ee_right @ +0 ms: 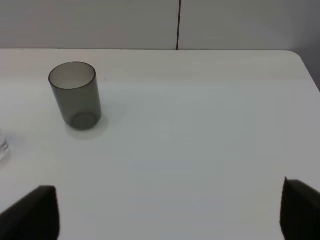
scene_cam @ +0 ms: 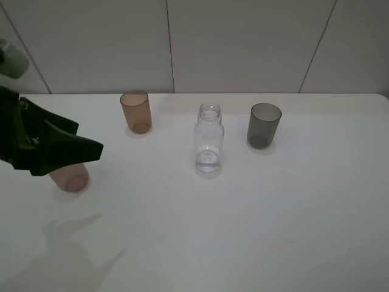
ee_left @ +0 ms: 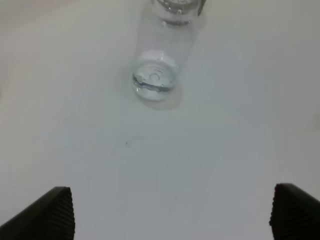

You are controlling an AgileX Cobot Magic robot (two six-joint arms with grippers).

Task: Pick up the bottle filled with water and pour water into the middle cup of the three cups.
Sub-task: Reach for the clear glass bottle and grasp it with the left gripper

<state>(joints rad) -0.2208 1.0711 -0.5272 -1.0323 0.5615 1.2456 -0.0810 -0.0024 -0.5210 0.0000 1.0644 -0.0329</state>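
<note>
The clear bottle (scene_cam: 208, 139) stands upright and uncapped mid-table, with a little water in its bottom. The amber middle cup (scene_cam: 135, 111) stands to its back left and the dark grey cup (scene_cam: 264, 125) to its right. The pinkish cup (scene_cam: 70, 177) stands at the left, partly hidden behind my left gripper (scene_cam: 88, 139). That gripper hovers above the table, open and empty, well left of the bottle. In the left wrist view the left gripper (ee_left: 170, 212) is open, with the bottle (ee_left: 160, 55) ahead of it. My right gripper (ee_right: 170, 210) is open and empty, with the grey cup (ee_right: 75, 95) ahead; it is out of the exterior high view.
The white table (scene_cam: 243, 231) ends at a tiled wall (scene_cam: 243, 42) behind the cups. Its back right corner (scene_cam: 382, 96) shows at the right edge, and also in the right wrist view (ee_right: 297, 54). The left arm's shadow (scene_cam: 67, 255) falls at the front left.
</note>
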